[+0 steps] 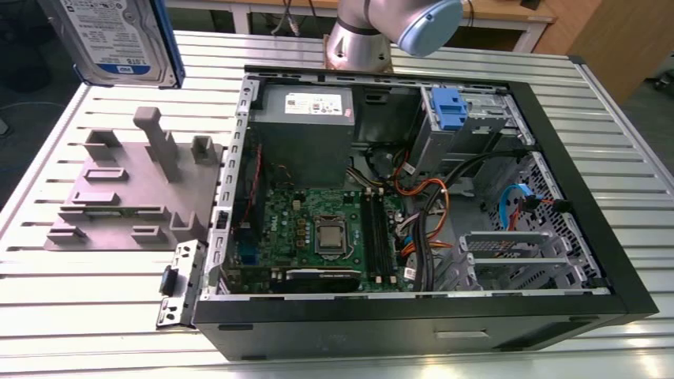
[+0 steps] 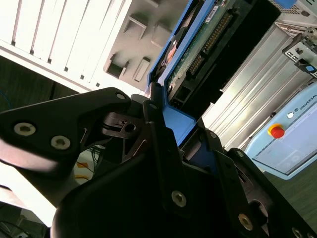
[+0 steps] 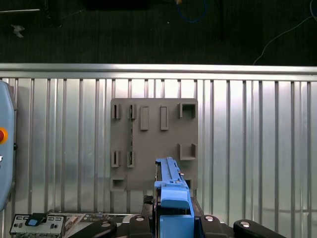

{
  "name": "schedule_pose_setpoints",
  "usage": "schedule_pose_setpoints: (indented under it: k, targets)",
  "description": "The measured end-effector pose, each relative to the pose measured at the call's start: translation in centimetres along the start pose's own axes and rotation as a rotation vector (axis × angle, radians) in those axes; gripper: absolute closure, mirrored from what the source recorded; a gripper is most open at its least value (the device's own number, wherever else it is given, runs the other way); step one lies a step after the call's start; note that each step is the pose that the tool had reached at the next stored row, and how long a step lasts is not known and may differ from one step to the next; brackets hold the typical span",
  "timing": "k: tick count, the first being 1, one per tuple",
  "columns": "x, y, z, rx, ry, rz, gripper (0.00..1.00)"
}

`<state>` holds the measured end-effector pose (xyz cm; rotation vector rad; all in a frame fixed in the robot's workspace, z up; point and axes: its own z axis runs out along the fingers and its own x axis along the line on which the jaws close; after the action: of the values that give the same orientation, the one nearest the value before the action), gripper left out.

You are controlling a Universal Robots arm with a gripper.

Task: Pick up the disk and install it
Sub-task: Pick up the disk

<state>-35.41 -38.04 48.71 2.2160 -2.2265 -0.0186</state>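
Silver disk with white-and-blue label, held aloft at the exterior view's far left, above the far left corner of the slatted metal counter; upper part cut off by the frame edge, blue rail along its right side. Seen edge-on in the first wrist view, with the grey fixture plate lying on the counter beyond it. Underside with green circuit board exposed in the second wrist view; far end out of frame.

Black gripper with fingers clamped on the disk at its blue rail; contact on the far finger partly hidden by the gripper body.

Open black computer case lying on its side at the counter's middle and right, well apart from the disk. Drive bay with upright blue latch at the far right corner of the case, orange and black cables just near of it. Grey metal box left of the bay. Metal bracket with a black piece on the counter slats between fixture plate and near edge. Arm base beyond the case's far wall, top cut off.
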Motion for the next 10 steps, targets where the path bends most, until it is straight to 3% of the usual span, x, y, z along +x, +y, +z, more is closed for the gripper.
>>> schedule_pose_setpoints:
  k: [10]
  targets:
    - [0.21, -0.15, 0.00, 0.0000, 0.0002, 0.000, 0.64]
